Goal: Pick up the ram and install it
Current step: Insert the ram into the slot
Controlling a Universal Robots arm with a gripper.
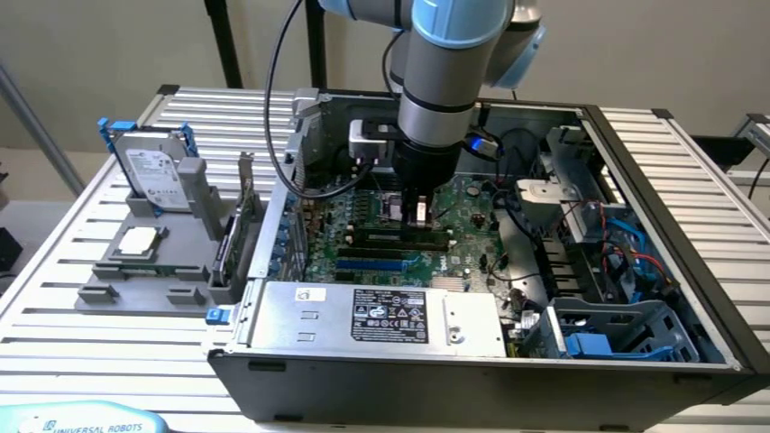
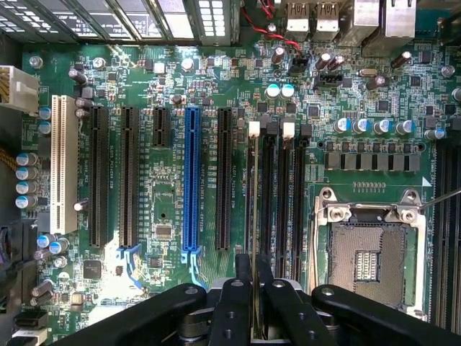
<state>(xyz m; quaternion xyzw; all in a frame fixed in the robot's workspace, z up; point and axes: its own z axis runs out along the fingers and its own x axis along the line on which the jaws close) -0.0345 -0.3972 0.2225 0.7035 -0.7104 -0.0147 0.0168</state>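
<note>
On the exterior view's left, a grey fixture (image 1: 144, 271) on the slatted table (image 1: 72, 361) holds a hard drive (image 1: 154, 171) upright near the table's far left corner. To its right stands the open computer case (image 1: 481, 361), with the power supply (image 1: 373, 316) along its near wall. The gripper (image 1: 419, 216) reaches straight down over the motherboard (image 1: 463, 203), at the memory slots (image 2: 277, 194).

In the wrist view, the ram (image 2: 254, 216) appears edge-on as a thin upright strip, running from between the fingers (image 2: 234, 306) into the leftmost memory slot, beside the white latch (image 2: 253, 130). The fingers are drawn narrow and pinch the stick across its two flat faces at its upper edge. Whether it is fully seated cannot be told.

The ram looks light, thin and stiff, yet fragile: it would flex or crack under sideways load, and its chips should not be crushed. The sound place to hold it is the upper long edge near mid-length, gripping the flat faces and keeping off the contact edge, so pressure goes straight down the slot.

On the exterior view's right are the blue cables (image 1: 626, 262) by the drive bays.
</note>
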